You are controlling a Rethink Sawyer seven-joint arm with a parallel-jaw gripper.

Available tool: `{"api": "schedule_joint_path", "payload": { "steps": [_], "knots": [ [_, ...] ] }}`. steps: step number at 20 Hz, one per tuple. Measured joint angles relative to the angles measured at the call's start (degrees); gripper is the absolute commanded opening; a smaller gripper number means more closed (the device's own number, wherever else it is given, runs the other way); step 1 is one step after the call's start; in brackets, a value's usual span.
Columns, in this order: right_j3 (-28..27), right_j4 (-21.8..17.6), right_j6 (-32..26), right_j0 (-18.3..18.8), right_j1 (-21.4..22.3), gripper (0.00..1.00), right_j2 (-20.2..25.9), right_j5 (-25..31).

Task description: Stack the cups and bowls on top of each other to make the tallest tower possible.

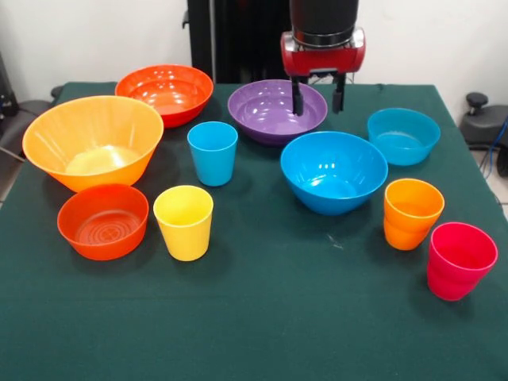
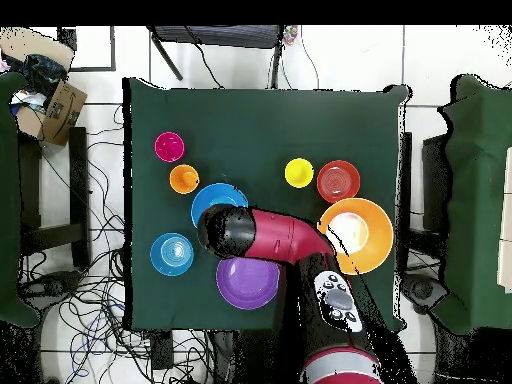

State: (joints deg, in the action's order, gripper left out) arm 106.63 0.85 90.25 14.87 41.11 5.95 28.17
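Gripper [image 1: 317, 96] open, fingers apart and empty, hanging over the big blue bowl's back rim. Beside the purple bowl: blue cup [image 1: 212, 152], big blue bowl [image 1: 333, 171], red-orange bowl [image 1: 164, 93]. Nothing stacked; remaining cups and bowls scattered singly across the green table [image 1: 262, 317]

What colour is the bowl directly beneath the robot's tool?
Big blue bowl; the overhead view shows it best.

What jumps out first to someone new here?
The gripper hangs over the big blue bowl, in front of the purple bowl in the front view, fingers apart and empty. The large light orange bowl dominates the left. Nothing is stacked: bowls and cups sit separately on the green cloth.
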Motion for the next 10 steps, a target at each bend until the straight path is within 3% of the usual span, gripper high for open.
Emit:
{"api": "schedule_joint_path", "payload": {
  "steps": [10],
  "knots": [
    [-1.17,-0.01,0.0,-0.83,0.74,1.0,-0.01,0.01]
  ]
}}
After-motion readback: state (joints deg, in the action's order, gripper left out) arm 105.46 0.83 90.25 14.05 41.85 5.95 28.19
